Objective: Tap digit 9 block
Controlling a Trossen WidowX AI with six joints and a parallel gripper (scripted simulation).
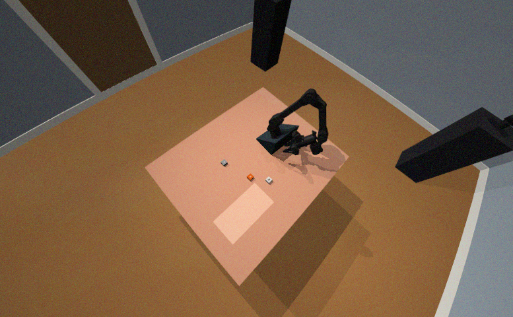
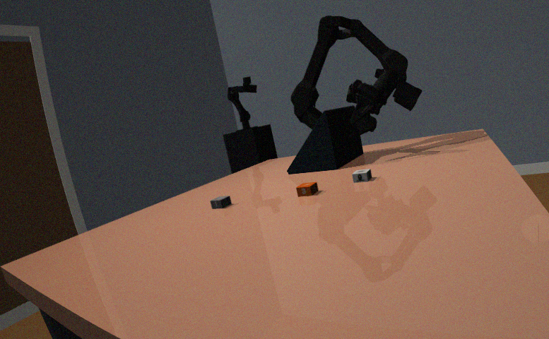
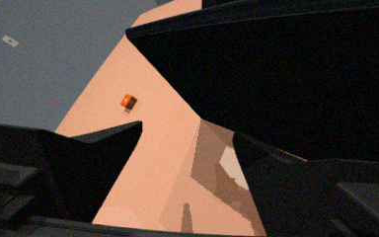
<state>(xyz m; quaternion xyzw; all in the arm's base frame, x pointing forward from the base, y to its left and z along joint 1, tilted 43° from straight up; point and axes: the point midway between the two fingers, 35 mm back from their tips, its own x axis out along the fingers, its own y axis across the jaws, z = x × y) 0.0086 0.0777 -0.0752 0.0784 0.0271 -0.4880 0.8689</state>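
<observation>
A grey block, an orange block and a white block lie apart on the pink table. The faces carry small marks, too small for me to read a digit with certainty. My gripper is open, with its two dark fingers wide apart and nothing between them. It is folded back beside the arm's base, above the table and well away from all the blocks. The grey and white blocks do not show in the wrist view.
The arm's dark wedge-shaped base stands on the table close beside the gripper. A bright rectangular patch lies on the table in the top view. Dark pillars stand off the table.
</observation>
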